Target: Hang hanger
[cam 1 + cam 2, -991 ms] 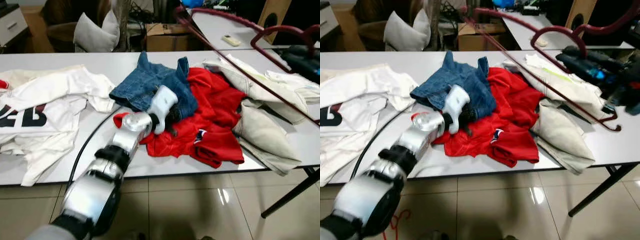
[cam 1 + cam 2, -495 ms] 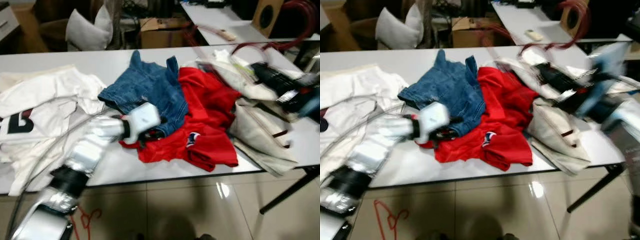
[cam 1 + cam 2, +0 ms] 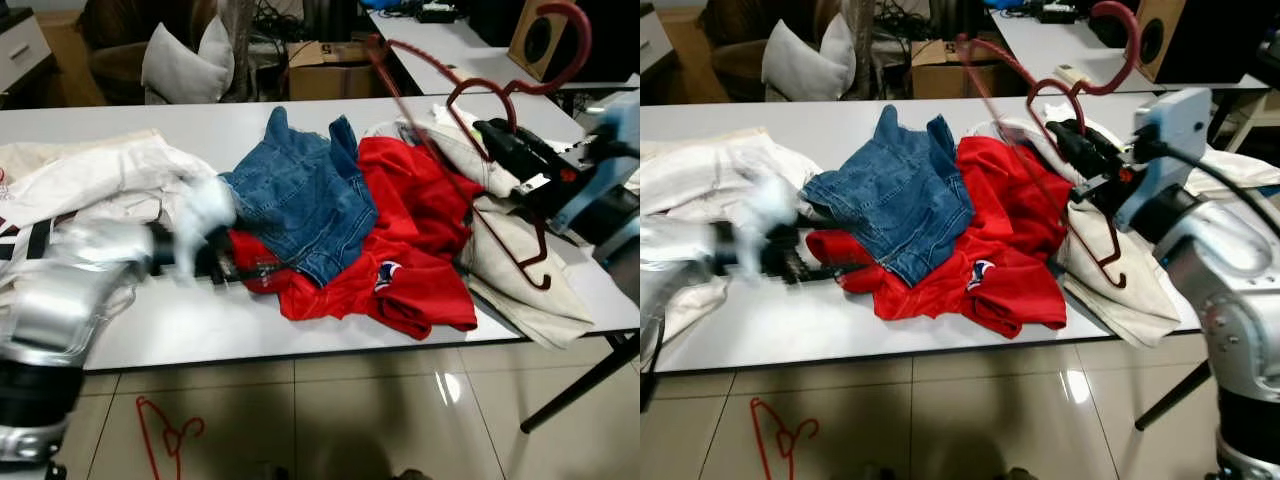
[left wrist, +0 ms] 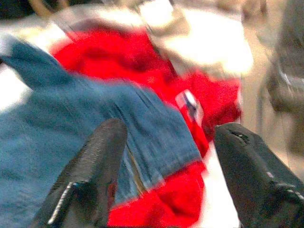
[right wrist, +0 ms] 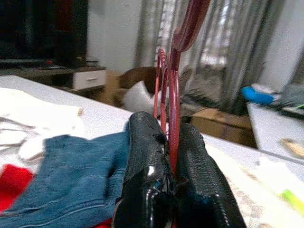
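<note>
hanger (image 3: 1080,90): glossy dark-red | jeans (image 3: 295,195): denim cloth | table (image 3: 180,330): smooth matt white | floor (image 3: 380,420): glossy tile

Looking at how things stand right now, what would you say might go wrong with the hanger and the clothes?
1. The right gripper pinches the red hanger by one thin wire, so it may swing or slip.
2. The hanger's lower end hangs just over the beige garment and could snag it.
3. The left gripper, open at the edge of the jeans and red shirt, might drag them off the table.
</note>
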{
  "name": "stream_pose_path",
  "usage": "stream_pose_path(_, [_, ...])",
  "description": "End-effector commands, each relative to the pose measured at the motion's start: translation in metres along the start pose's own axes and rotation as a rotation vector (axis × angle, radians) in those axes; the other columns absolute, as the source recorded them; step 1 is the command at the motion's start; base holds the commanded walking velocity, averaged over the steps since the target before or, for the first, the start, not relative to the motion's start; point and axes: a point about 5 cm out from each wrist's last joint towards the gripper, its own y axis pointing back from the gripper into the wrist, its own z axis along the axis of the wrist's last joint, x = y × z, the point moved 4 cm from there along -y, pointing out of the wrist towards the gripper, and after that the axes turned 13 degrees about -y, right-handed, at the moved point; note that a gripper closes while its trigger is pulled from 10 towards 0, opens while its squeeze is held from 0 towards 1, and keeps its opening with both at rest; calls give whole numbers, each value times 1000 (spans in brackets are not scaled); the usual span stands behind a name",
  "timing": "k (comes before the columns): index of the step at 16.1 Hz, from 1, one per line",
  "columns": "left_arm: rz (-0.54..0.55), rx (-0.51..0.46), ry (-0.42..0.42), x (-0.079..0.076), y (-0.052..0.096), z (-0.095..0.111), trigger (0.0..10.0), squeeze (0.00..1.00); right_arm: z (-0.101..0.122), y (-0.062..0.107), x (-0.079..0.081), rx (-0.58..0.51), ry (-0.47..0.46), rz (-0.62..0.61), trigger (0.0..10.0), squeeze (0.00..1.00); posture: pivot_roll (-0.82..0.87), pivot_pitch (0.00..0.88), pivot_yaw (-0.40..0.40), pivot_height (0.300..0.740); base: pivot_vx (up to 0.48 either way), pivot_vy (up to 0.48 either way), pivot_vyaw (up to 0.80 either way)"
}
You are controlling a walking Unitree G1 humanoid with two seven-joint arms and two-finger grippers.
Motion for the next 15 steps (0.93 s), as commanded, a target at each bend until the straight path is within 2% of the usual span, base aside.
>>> stream_pose_path(1, [66,-39,3,8,5,8,10000,1000,5,-2,7,-23,4,25,10000,0,-79,0,5,710,0,0,0])
stream_pose_path(2, [212,-59,-37,24,9,13,10000,1000,4,-3,7,-59,-45,0,10000,0,-72,0,-4,710,0,0,0])
stream_pose_path(3, [373,-59,-10,39,12,12,10000,1000,1,-6,11,-76,-48,-21,10000,0,-66,0,-5,710,0,0,0])
stream_pose_path(4, [422,-57,2,43,12,12,10000,1000,0,-8,13,-80,-44,-27,10000,0,-66,0,-5,710,0,0,0])
stream_pose_path(5, [541,-78,25,45,8,11,10000,31,-3,-13,18,-123,-52,-76,10000,0,-58,0,6,710,0,0,0])
stream_pose_path(6, [578,-77,34,44,7,10,10000,0,-6,-14,21,-119,-60,-89,10000,0,-59,0,9,710,0,0,0])
stream_pose_path(7, [629,-42,66,36,0,1,10000,0,-20,-17,34,-89,-116,-72,10000,0,-68,0,24,710,0,0,0])
stream_pose_path(9, [678,-2,111,25,-6,-12,10000,0,-33,-18,45,-88,-189,-94,10000,0,-66,0,26,710,0,142,0])
stream_pose_path(11, [699,34,109,19,-9,-20,10000,0,-39,-16,47,-98,-210,-128,10000,0,-69,0,26,710,0,294,0])
stream_pose_path(14, [788,119,110,14,-5,-37,10000,0,-56,-13,51,-82,-230,-173,10000,0,-64,0,21,710,0,319,0])
stream_pose_path(15, [792,120,111,13,-6,-37,10000,0,-56,-13,52,-84,-231,-170,10000,0,-65,0,19,710,0,319,0])
